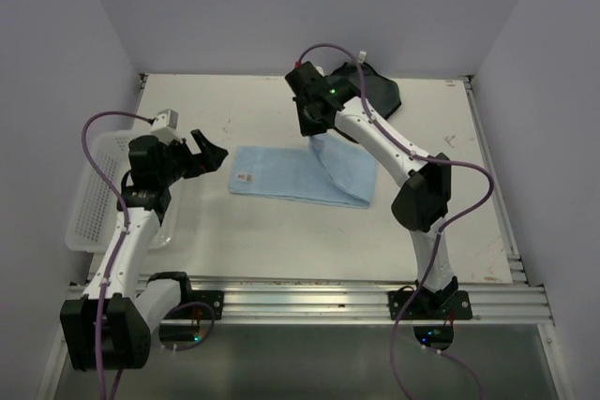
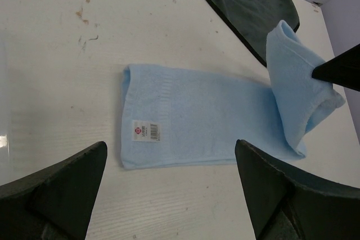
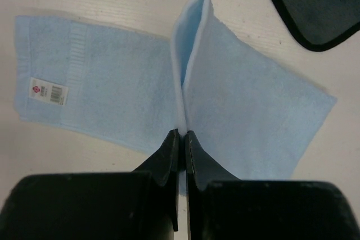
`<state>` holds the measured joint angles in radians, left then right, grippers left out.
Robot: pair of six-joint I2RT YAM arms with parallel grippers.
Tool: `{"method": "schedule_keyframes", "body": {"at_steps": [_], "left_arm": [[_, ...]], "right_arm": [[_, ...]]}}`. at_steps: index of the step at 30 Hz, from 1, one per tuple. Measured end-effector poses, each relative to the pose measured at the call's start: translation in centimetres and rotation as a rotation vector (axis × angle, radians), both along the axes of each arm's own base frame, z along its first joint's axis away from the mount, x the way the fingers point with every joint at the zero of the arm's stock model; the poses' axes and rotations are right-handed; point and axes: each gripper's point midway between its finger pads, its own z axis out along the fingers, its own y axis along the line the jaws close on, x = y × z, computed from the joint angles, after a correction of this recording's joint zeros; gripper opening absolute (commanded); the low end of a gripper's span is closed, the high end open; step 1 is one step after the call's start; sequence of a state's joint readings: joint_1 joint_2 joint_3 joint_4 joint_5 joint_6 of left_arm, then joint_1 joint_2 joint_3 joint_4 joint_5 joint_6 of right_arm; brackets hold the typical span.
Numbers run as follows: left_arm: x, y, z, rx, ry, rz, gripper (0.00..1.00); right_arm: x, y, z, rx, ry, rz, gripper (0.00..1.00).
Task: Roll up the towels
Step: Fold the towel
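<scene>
The light blue towel (image 1: 281,173) lies as a folded strip mid-table, with a white label near its left end (image 2: 145,131). Its right end is lifted into a raised fold (image 3: 194,43). My right gripper (image 3: 181,134) is shut on that fold's edge, holding it above the table (image 1: 317,136). The dark grey towel (image 1: 377,91) lies flat at the back, behind the right arm, and is partly hidden by it. My left gripper (image 1: 208,151) hovers open just left of the blue towel, with nothing between its fingers (image 2: 67,178).
A white mesh basket (image 1: 94,196) sits at the table's left edge beside the left arm. The walls close in on three sides. A metal rail (image 1: 309,295) runs along the near edge.
</scene>
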<state>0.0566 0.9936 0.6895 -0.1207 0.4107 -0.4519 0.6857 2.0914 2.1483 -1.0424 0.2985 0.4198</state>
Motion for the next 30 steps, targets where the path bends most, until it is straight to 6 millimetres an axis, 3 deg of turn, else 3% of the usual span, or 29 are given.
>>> {"method": "schedule_keyframes", "body": {"at_steps": [8,26,30], "left_arm": [[-0.1,0.0,0.2,0.000,-0.006,-0.001,0.99],[-0.1,0.0,0.2,-0.001,-0.006,-0.001,1.00],[-0.1,-0.1,0.2,-0.001,-0.006,-0.001,1.00]], "right_arm": [[-0.9,3.2,1.3,0.094,-0.004,0.039,0.00],[-1.6,10.4,-1.0,0.285,0.051,0.088,0.00],[-1.8,11.8,-0.7,0.333,0.047,0.097,0.00]]}}
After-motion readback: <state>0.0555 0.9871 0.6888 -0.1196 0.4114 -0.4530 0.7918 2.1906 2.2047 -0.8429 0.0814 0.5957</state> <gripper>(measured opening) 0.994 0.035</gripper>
